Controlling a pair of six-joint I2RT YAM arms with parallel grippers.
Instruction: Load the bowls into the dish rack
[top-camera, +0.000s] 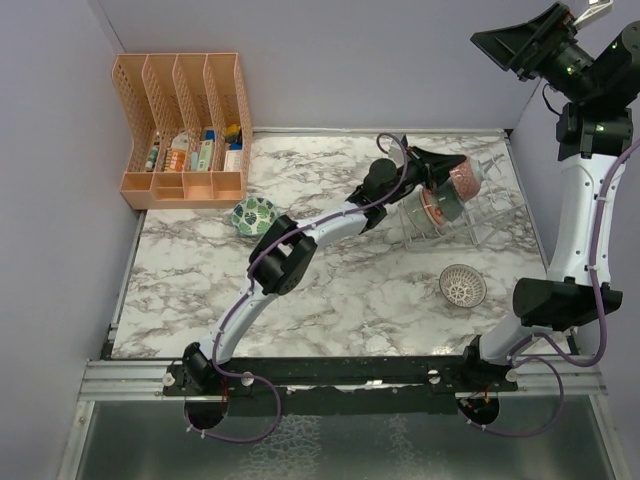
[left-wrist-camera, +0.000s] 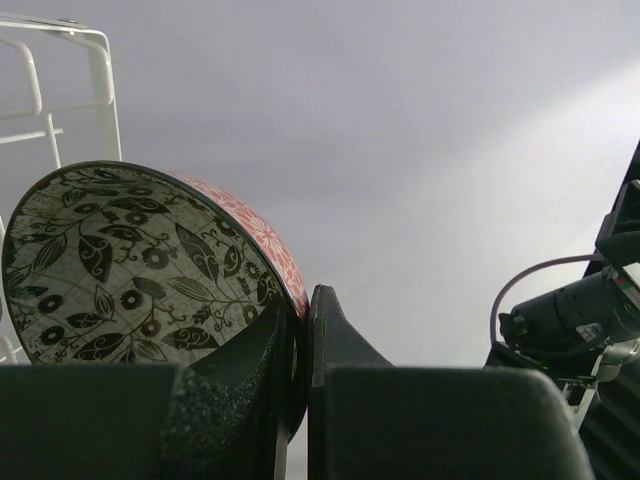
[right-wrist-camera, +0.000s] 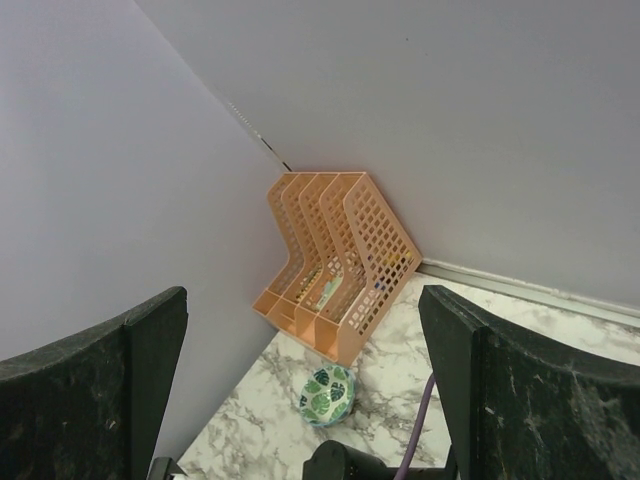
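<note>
Red-orange bowl (left-wrist-camera: 130, 265) hangs over the dish rack (top-camera: 495, 220), upper right of the overhead frame; left gripper (left-wrist-camera: 303, 300) pinches its rim, likely to slot it on edge; right gripper (right-wrist-camera: 300, 300) gapes wide

The grey-veined white marble table (top-camera: 350, 300) carries an orange file organizer (top-camera: 185, 130) in its far left corner. A green-leaf bowl (top-camera: 253, 215) sits just right of it. The white dish rack (top-camera: 480, 215) stands far right, and a pink-white lattice bowl (top-camera: 462, 285) sits nearer, apart.
</note>
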